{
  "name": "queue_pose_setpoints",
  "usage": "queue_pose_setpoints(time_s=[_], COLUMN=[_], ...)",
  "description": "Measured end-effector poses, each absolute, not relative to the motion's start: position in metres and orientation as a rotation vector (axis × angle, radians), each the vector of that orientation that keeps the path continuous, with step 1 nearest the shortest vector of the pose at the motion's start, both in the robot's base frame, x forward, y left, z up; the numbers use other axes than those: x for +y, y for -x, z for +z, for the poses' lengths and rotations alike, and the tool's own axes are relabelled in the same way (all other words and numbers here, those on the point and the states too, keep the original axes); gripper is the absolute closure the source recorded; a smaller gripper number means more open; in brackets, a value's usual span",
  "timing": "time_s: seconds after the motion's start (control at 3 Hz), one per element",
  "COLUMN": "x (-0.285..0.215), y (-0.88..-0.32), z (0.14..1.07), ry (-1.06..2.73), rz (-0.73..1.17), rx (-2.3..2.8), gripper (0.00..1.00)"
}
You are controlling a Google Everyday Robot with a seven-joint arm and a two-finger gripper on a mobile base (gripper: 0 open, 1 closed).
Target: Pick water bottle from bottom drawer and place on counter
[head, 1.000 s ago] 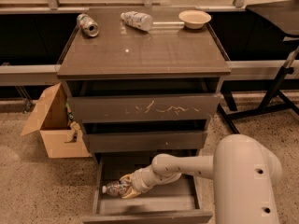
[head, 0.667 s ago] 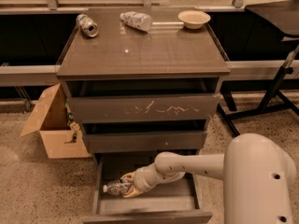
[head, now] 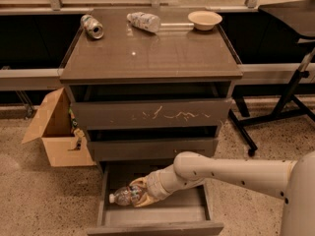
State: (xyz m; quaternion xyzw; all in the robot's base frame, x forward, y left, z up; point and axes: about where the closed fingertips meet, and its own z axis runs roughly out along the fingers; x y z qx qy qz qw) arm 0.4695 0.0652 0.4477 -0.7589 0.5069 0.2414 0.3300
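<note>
- Clear plastic with a white cap pointing left, the water bottle (head: 123, 195) is held on its side above the floor of the open bottom drawer (head: 162, 215), higher than a second ago.
- The end effector (head: 141, 192) is down inside that drawer at the bottle's right end, higher than it was. It has closed on the bottle.
- What has also changed is the arm. Its bulky white shoulder has slid toward the right edge of the view, and more of the forearm now shows, stretched out leftward.
- I judge this to be the lifting stage. The bottle is being lifted, and the placing on the surface (head: 147, 58) is all still to come.
- The middle drawer front (head: 152, 149) and the scratched drawer front (head: 147, 115) sit directly above the bottom drawer. The bottle probably has to come forward before it can rise further.
- On the surface, a metal can (head: 92, 26), a fatter labelled bottle (head: 143, 21) and a bowl (head: 204, 19) all sit along the far edge, well apart from the near edge.
- A cardboard box (head: 51, 132) stands on the floor to the left of the cabinet, and a black stand (head: 290, 97) to its right. Neither is near the drawer opening.
</note>
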Motion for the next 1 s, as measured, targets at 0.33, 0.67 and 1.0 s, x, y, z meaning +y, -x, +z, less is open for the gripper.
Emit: queue_pose_setpoints(time_s=[0.33, 0.67, 1.0], x=[0.061, 0.048, 0.014], y=[-0.472, -0.477, -0.460], z=[0.455, 0.497, 0.564], ry=[1.977, 1.939, 1.926], rz=[0.639, 0.643, 0.640], rx=[1.314, 1.241, 1.168], gripper=[1.00, 1.00, 1.00])
